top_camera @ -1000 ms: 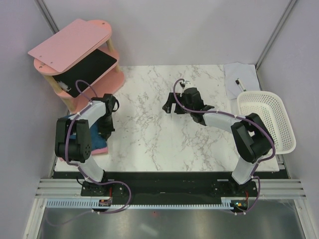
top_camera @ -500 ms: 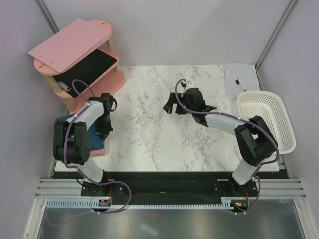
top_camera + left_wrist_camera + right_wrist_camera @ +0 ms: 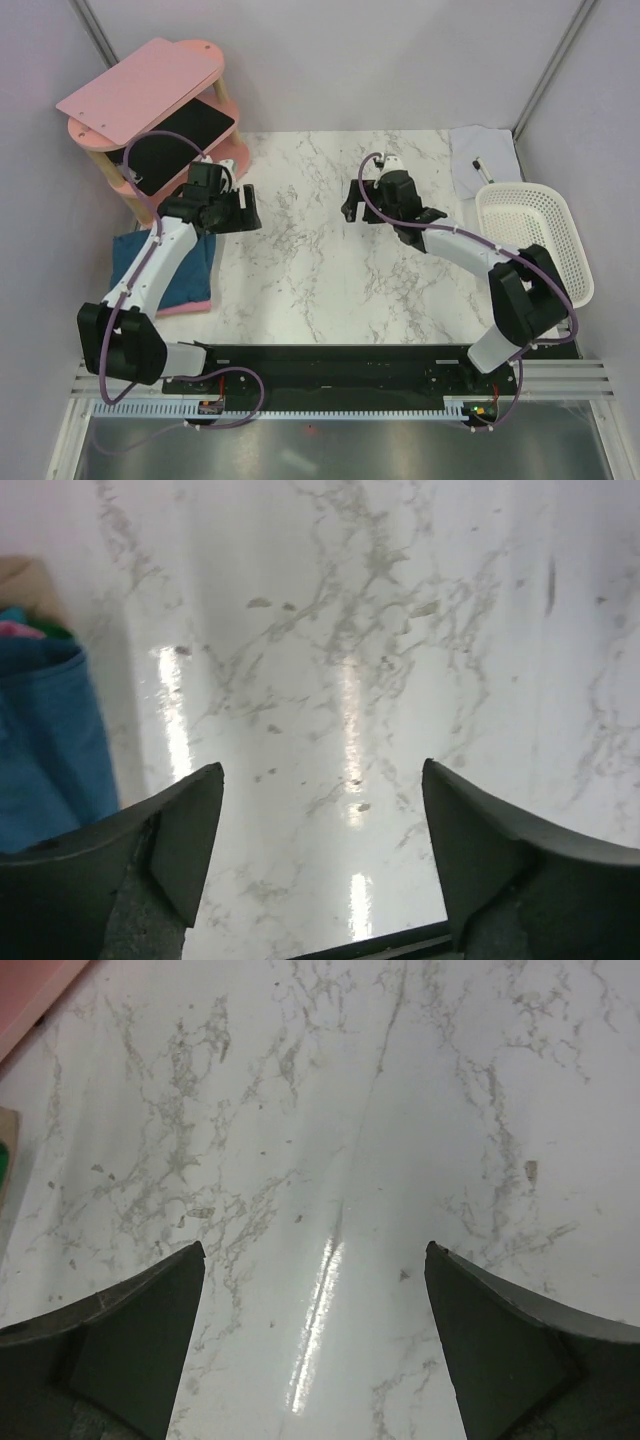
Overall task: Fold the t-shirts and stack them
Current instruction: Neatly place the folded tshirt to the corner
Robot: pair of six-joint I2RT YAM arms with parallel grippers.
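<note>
Teal t-shirt (image 3: 172, 268): here it is at the near left edge of the marble table (image 3: 330, 290), a flat folded slab. As far as I can judge, its long axis runs near to far.
Pink t-shirt (image 3: 185, 308): tucked under the teal one, with only a thin strip peeking out along the near edge. By the look of it the stack is built.
Left gripper (image 3: 243, 208): hanging over bare marble, just beyond the stack's far right corner. Fingers are spread apart and there's nothing between them.
Left wrist view: the fingers (image 3: 160, 860) frame empty marble, and the teal cloth (image 3: 45, 750) sits off to their left, outside the gap.
Key relation: the shirts lie to the near left of the left gripper, so this is clearly the closer arm. Any tidy-up of the stack means reaching back toward the near edge.
Right gripper (image 3: 352, 208): mid-table and well apart from the shirts, fingers wide apart and empty. Its own camera shows only marble between the fingers (image 3: 120, 1340).
Pink shelf (image 3: 140, 95): far left, behind the left gripper, so worth minding on any swing.
White basket (image 3: 535, 240): out on the right edge.
White cloth with pen (image 3: 480, 158): far right corner.
Change, left arm: a second ago the gripper was pinched shut, low by the stack. Now it has let go, lifted away to the far right, and the teal top is uncovered.
Change, right arm: it has drifted a touch farther away, with the fingers spread just as before.
</note>
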